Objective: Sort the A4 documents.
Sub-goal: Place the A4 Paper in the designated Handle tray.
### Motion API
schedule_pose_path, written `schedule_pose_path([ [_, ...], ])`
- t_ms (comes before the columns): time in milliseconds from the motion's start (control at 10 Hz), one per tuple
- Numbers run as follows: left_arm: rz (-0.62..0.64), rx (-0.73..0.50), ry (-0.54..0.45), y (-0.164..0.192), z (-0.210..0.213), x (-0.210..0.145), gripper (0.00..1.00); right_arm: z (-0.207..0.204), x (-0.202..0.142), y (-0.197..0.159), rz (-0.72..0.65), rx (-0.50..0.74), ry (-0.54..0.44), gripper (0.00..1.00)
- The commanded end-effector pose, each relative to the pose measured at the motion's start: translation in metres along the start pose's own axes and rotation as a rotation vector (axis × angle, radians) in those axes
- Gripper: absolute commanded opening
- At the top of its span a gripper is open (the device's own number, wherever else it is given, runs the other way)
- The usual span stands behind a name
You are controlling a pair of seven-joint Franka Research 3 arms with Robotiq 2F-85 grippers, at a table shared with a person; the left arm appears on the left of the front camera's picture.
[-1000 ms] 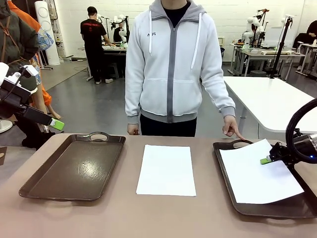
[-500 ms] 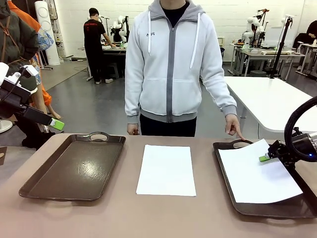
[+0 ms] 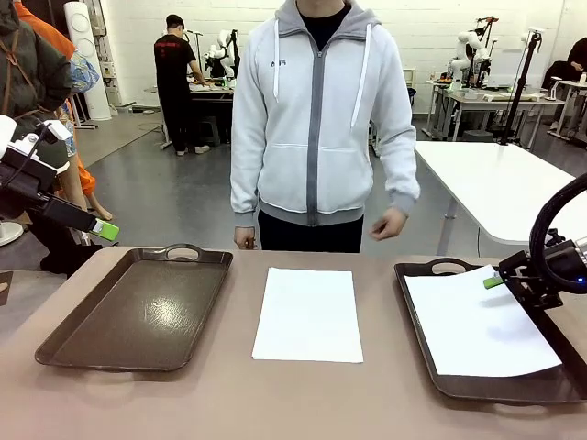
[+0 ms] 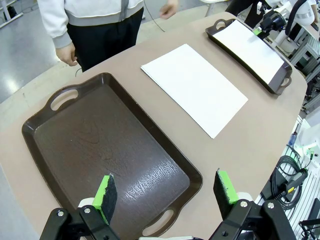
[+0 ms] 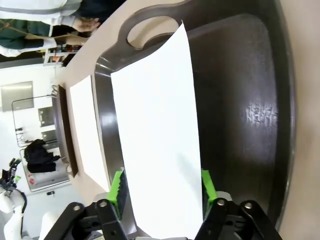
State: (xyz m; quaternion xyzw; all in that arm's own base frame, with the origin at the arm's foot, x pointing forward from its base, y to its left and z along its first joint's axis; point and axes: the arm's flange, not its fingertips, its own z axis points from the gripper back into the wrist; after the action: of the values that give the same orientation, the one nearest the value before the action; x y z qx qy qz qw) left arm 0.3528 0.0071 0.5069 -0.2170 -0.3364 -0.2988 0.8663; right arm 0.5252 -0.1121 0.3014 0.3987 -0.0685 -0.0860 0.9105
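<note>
Over the sheet [image 5: 155, 125], its wrist view shows right gripper [image 5: 162, 184] spread wide.

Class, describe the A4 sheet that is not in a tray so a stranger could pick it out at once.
On the brown table, look between the left tray and the right tray, both dark brown. The middle sheet lies there flat on the bare tabletop. The other white sheet lies inside the right tray.

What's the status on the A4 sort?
Left gripper open, raised by left tray. Right gripper open over sheet in right tray. Second sheet on table between trays. Person's hand off table.
</note>
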Motion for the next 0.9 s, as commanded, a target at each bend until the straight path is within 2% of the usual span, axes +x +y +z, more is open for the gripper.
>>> schedule_pose_path([
  [0, -0.005, -0.014, -0.013, 0.003, -0.001, -0.001, 1.00, 0.008, -0.014, 0.010, -0.017, -0.083, -0.003, 0.94],
  [200, -0.005, -0.014, -0.013, 0.003, -0.001, -0.001, 1.00, 0.013, -0.018, 0.013, -0.019, -0.116, -0.005, 1.00],
  [600, -0.005, -0.014, -0.013, 0.003, -0.001, -0.001, 1.00, 0.013, -0.016, 0.018, -0.016, -0.151, 0.025, 1.00],
  [800, -0.005, -0.014, -0.013, 0.003, -0.001, -0.001, 1.00, 0.013, -0.014, 0.013, -0.001, -0.107, 0.016, 1.00],
])
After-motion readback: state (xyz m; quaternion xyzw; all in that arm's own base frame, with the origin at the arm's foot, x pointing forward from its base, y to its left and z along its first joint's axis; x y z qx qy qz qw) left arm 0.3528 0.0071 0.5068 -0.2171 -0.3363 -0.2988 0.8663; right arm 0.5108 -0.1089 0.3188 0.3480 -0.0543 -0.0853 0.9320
